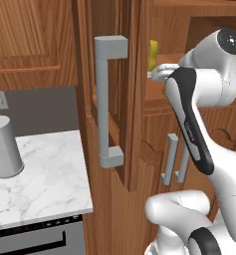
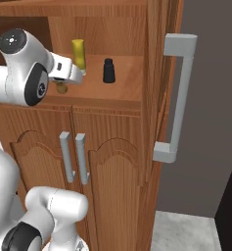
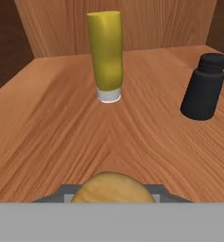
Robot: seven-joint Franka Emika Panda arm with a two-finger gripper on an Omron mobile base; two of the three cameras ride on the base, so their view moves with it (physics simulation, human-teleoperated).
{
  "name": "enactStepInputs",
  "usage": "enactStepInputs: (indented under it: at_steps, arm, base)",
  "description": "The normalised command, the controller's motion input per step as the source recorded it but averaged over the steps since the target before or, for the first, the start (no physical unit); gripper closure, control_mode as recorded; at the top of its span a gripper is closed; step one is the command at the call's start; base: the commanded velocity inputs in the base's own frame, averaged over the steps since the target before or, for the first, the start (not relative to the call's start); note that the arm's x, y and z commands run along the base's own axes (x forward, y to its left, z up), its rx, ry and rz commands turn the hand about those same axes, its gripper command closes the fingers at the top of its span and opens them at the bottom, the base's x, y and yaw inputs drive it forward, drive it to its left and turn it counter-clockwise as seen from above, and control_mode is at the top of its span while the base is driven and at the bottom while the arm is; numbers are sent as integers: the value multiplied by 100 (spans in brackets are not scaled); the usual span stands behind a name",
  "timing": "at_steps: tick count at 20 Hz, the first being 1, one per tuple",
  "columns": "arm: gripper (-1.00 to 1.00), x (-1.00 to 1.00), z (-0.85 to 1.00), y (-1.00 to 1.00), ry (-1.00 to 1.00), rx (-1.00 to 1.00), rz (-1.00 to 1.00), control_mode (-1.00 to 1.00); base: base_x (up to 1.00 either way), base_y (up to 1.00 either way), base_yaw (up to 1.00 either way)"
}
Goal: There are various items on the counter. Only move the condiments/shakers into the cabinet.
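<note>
Wooden shaker (image 3: 113, 187): tan, mill-shaped, pinched upright between the jaws of the gripper (image 3: 113, 197), low over the cabinet shelf (image 3: 47, 123). Ahead of the gripper stand 2 stored items: yellow squeeze bottle (image 3: 105, 54) straight on, black shaker (image 3: 203, 86) ahead-right. Bare shelf lies directly below; judged a straight set-down.

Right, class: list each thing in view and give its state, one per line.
Tall wooden cabinet door: open.
Slim yellow squeeze bottle: upright on shelf.
Small black tapered shaker: upright on shelf.
Tan wooden shaker: gripped.
Gripper: shut on it.
Grey metal canister: upright on counter.
</note>
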Motion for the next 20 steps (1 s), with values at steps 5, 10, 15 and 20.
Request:
enactStepInputs:
  at_steps: [5, 10, 15, 20]
  arm:
    - [100, 16, 0, 0, 0, -4, 0, -100]
    - [100, 37, 0, 2, 0, -4, 0, -100]
    - [100, 28, 0, 0, 0, -3, 0, -100]
    - [100, 19, -4, 0, 0, -3, 0, -100]
  base:
    - [0, 0, 0]
    - [0, 0, 0]
    - [0, 0, 0]
    - [0, 0, 0]
